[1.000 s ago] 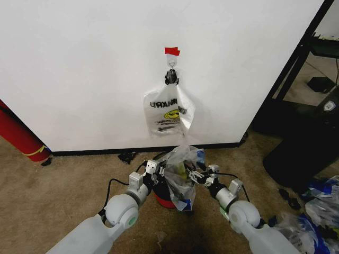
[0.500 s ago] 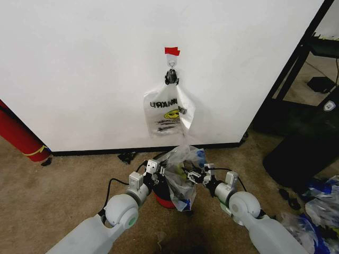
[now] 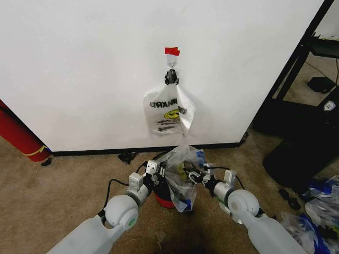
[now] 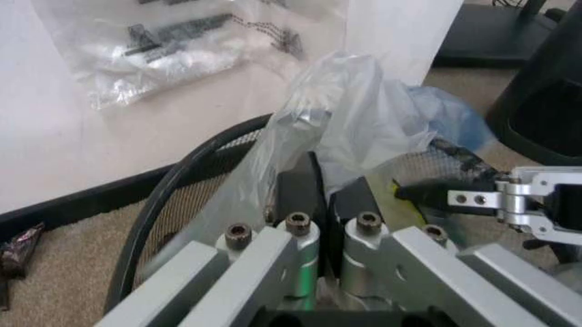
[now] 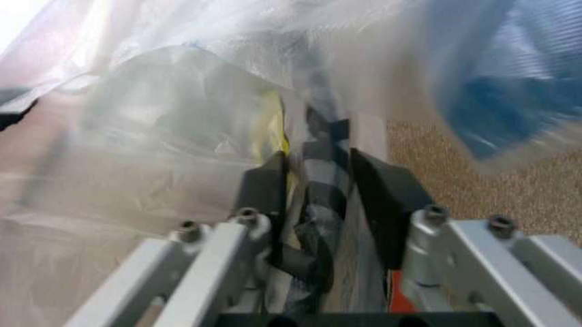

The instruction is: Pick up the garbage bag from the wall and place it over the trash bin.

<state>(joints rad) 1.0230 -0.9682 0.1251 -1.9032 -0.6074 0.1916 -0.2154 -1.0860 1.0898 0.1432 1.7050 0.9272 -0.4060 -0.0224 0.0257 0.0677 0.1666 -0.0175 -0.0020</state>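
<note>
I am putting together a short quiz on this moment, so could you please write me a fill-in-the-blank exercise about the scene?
1. The left gripper pinches and the right gripper is closing on the garbage bag above the ____ wire-mesh trash bin.
2. The second bag hangs from a hook on the ____.
3. The strip of tape above that hook is ____.
4. The floor under the trash bin is covered in ____.

Missing words: black; wall; red; carpet
</note>
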